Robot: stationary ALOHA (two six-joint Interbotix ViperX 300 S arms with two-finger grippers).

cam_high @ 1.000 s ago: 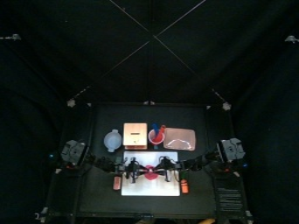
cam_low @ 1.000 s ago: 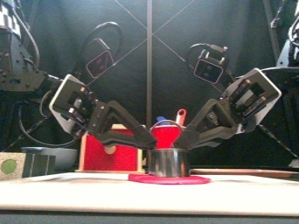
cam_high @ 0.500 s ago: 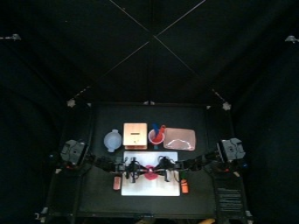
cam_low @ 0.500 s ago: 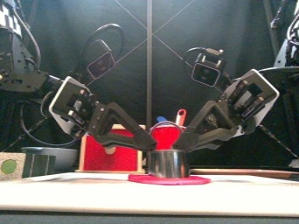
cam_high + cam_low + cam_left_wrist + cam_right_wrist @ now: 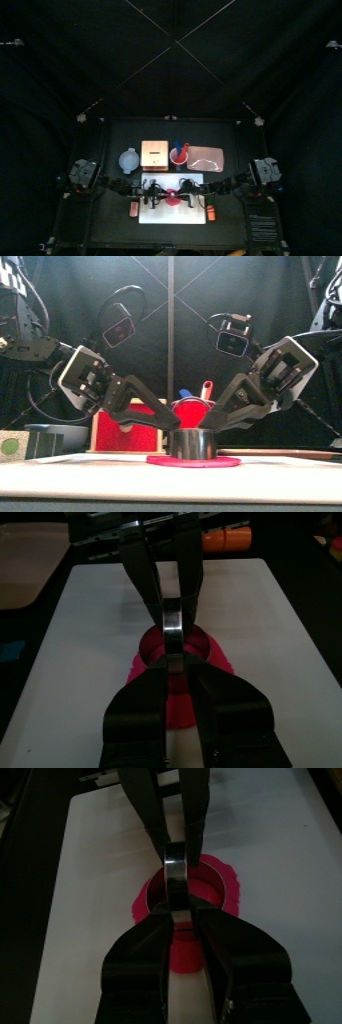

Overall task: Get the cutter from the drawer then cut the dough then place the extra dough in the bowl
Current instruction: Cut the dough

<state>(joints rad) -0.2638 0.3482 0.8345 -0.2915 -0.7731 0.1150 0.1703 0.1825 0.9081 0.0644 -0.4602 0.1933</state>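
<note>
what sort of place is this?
Probably a robot test booth, not a kitchen: black curtains enclose a small black table, and the left pincer and right pincer grip a round metal cutter on flat pink dough.

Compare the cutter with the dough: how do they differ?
The cutter is a shiny upright metal ring; the dough is a flat red disc. The dough spreads wider than the cutter standing on it. The left gripper and right gripper pinch the cutter, not the dough. Both are on the white board.
</note>
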